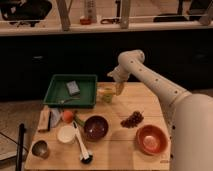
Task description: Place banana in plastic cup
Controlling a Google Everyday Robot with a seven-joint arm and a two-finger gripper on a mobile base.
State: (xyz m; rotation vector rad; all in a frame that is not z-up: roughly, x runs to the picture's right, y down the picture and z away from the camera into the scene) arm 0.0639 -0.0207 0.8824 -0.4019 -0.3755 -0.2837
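the tool (119,88) hangs low over the far edge of the tabletop (120,152), near the middle of that edge. it is just to the right of the plastic cup (105,94), which stands next to the green tray (56,95). there is a pale yellow bit at the tip of the tool, but i am not sure what it is. i cannot tell if the tool is apart or together. i think the step now is bringing the tool toward the cup. next, the tool needs to slide a little toward the tray, right above the cup.
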